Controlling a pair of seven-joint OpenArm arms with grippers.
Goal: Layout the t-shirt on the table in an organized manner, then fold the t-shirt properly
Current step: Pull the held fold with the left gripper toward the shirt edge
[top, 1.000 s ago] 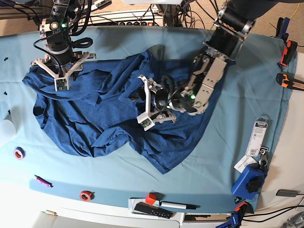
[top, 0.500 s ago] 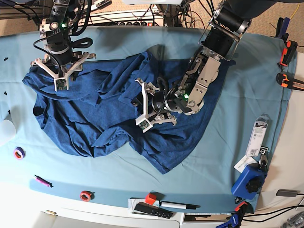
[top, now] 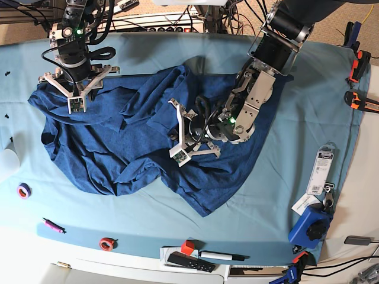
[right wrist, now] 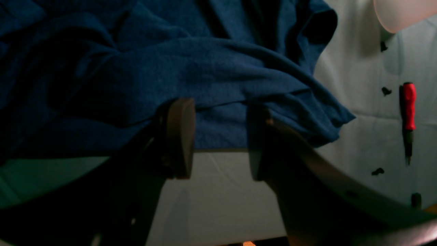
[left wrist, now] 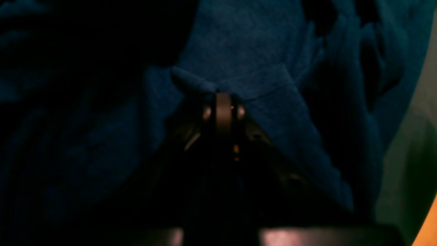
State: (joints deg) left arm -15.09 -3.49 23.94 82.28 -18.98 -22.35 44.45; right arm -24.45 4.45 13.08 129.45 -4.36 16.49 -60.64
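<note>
The left gripper (left wrist: 223,102) is pinching a raised fold of the dark heathered-blue knit t-shirt (top: 142,142), its fingertips pressed together on a hemmed edge of fabric near the middle of the garment. In the base view that gripper (top: 182,139) is lying low over the shirt's centre, with its arm reaching in from the table's far right side. The right gripper (right wrist: 218,136) is standing with its fingers apart, well above an edge of the shirt where the cloth meets bare table; nothing is clamped between them. In the base view it (top: 76,94) is hanging over the shirt's far left portion, close to the far edge of the wide table covered in smooth light teal cloth (top: 284,195).

The t-shirt is lying bunched and wrinkled across the table's centre and left half, with a lobe pointing toward the near edge, so the layout step is in hand and folding has not begun. A small red-handled tool (right wrist: 409,106) is lying on the cloth beside the shirt, well clear of both grippers.

The next move probably calls for the left arm alone drawing its pinched fold along to spread the fabric flat. Pulling too hard may drag the whole shirt rather than unfold it.
</note>
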